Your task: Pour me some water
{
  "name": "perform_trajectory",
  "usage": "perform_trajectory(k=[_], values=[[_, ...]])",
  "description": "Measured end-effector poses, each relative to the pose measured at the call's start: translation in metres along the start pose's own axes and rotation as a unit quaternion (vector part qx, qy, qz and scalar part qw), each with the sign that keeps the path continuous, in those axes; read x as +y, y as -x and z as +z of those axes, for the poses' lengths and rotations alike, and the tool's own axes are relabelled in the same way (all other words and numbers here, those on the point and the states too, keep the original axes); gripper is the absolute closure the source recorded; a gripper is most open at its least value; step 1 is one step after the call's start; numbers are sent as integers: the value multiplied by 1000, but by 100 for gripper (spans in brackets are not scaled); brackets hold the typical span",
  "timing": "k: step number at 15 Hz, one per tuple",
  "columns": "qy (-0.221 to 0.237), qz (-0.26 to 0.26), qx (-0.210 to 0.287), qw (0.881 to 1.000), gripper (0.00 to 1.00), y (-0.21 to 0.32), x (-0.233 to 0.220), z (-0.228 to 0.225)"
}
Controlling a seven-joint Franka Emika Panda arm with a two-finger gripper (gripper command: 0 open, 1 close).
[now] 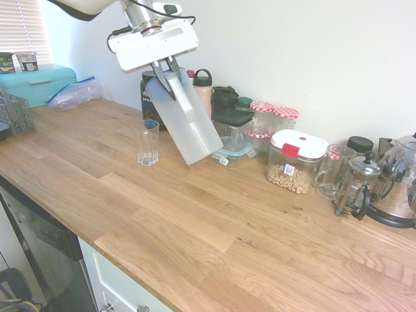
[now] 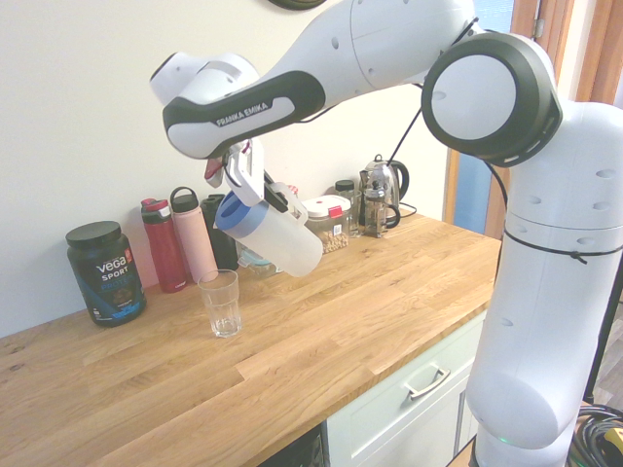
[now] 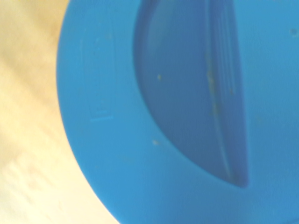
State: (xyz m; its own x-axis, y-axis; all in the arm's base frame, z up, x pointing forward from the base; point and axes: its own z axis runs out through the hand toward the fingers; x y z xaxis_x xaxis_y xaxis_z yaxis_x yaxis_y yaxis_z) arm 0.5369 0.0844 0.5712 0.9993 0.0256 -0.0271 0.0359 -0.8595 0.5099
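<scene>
Gripping the tilted pitcher (image 1: 185, 120) by its handle, jaws (image 1: 166, 68) closed, above & beside glass (image 1: 147, 142).

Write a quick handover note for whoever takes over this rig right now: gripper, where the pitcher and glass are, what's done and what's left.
Gripper: shut on the pitcher's handle, holding it in the air.
Pitcher: frosted white, blue lid, tilted, lid end high and base lower, beside and above the glass.
Glass: upright on the wooden counter, apart from the pitcher; whether it holds water cannot be told.
Done: pitcher picked up.
Left: check the glass, pour if needed, set the pitcher down.
</scene>
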Motion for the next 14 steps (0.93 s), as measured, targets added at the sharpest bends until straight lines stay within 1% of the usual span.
perform_trajectory(k=[3, 4, 6, 8, 10, 12, 14], values=[[-56, 67, -1, 996, 100, -7, 52, -1], [-75, 91, -5, 993, 100, -6, 72, 2], [-114, 141, -21, 983, 100, 3, 116, 23], [-151, 193, -38, 969, 100, 20, 153, 65], [-183, 245, -51, 951, 100, 38, 172, 101], [-209, 292, -53, 932, 100, 52, 176, 118], [-228, 336, -46, 913, 100, 66, 186, 123]])
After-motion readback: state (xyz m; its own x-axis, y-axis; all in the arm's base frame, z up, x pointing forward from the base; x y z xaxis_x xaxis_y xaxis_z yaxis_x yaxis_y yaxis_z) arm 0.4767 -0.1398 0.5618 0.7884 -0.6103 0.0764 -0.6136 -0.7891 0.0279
